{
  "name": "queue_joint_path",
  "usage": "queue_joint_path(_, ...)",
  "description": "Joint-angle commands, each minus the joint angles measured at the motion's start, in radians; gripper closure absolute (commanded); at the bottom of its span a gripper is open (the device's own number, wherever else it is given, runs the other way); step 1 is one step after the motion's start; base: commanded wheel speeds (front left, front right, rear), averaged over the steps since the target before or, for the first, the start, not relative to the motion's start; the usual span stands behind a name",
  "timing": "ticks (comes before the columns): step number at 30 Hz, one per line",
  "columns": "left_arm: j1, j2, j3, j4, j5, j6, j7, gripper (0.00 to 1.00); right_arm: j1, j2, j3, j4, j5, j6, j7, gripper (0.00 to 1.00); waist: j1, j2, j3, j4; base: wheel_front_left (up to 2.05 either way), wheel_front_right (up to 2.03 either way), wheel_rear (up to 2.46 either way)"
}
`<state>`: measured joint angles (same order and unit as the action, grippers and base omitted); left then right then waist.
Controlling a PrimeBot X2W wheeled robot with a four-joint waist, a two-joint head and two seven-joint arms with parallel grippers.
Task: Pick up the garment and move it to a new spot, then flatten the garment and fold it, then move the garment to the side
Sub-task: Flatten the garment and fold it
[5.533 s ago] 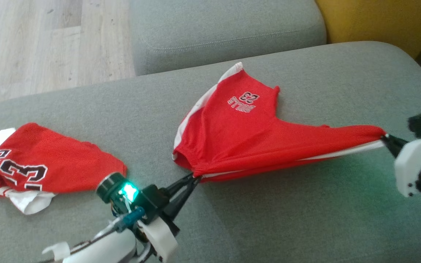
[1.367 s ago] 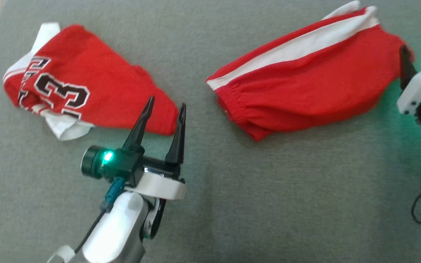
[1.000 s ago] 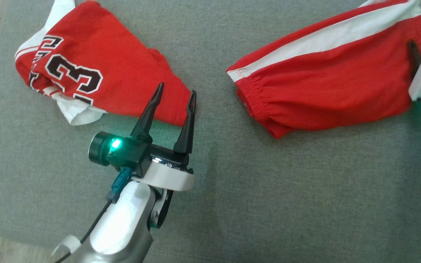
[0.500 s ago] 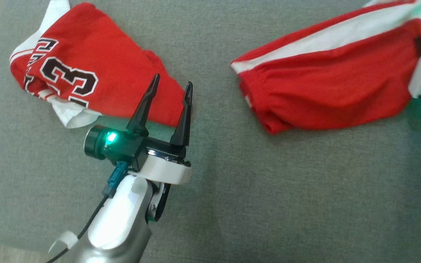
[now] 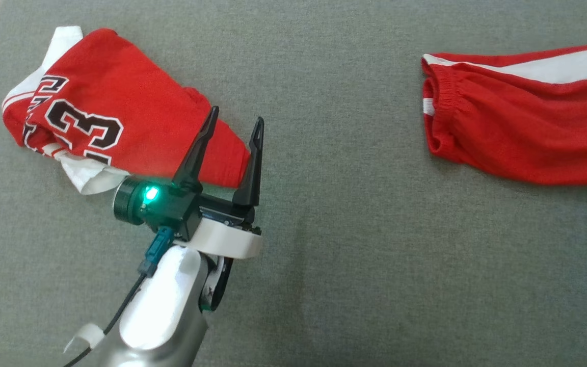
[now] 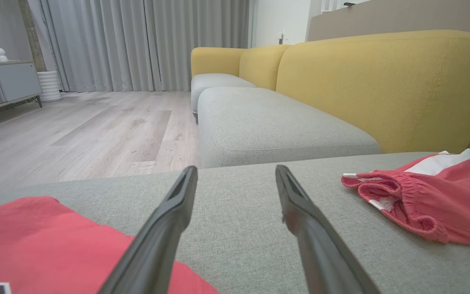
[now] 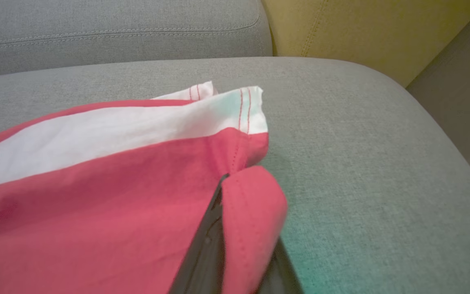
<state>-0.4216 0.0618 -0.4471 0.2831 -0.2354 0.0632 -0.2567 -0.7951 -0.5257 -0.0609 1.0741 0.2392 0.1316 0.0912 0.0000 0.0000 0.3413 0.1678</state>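
Observation:
The garment (image 5: 517,137) is a pair of red shorts with a white side stripe, lying folded on the grey sofa cushion (image 5: 354,265) at the right edge of the head view. In the right wrist view my right gripper (image 7: 226,183) is shut on a fold of the garment's (image 7: 116,171) red hem, near its white-striped corner. My left gripper (image 5: 237,114) stands open over the cushion with nothing between its fingers, well left of the garment (image 6: 431,200). Its own wrist view shows the left gripper (image 6: 236,169) pointing along the cushion.
A second red jersey (image 5: 115,117) with a black "23" lies at the left, under my left fingertips, and its red cloth (image 6: 35,241) shows low in the left wrist view. Beyond are another grey cushion (image 6: 267,126), the yellow backrest (image 6: 382,85) and wooden floor (image 6: 76,134).
My right gripper has shut on the garment's hem and dragged the garment to the right, away from the jersey. The left gripper has opened and moved to a new place.

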Motion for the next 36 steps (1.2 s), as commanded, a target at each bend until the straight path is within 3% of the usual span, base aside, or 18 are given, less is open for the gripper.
queue_joint_path(1,0.002,0.007,0.041,-0.027,0.015,-0.002,-0.005,0.0,0.007,-0.012,-0.01,-0.012,-0.015,-0.001,-0.027,1.0,0.0,0.0,-0.005,-0.002,0.0,0.0,0.0)
queue_joint_path(6,0.013,0.009,0.05,-0.019,0.021,-0.007,-0.005,0.0,-0.01,0.038,-0.054,0.011,-0.051,-0.001,-0.084,1.0,0.0,0.0,-0.031,-0.008,0.0,0.0,0.0)
queue_joint_path(13,0.039,0.011,0.06,-0.014,0.025,-0.007,-0.005,0.0,-0.021,0.136,-0.032,-0.014,-0.057,-0.001,-0.146,1.0,0.0,0.0,-0.094,-0.016,0.0,0.0,0.0)
queue_joint_path(26,0.087,0.023,0.067,-0.015,0.02,-0.004,-0.005,0.0,0.046,0.313,0.192,-0.16,0.069,-0.001,-0.158,1.0,0.0,0.0,-0.183,-0.008,0.0,0.0,0.0)
queue_joint_path(36,0.094,0.025,0.058,-0.025,0.017,0.001,-0.005,0.0,0.073,0.389,0.292,-0.185,0.098,-0.001,-0.151,1.0,0.0,0.0,-0.183,0.015,0.0,0.0,0.0)
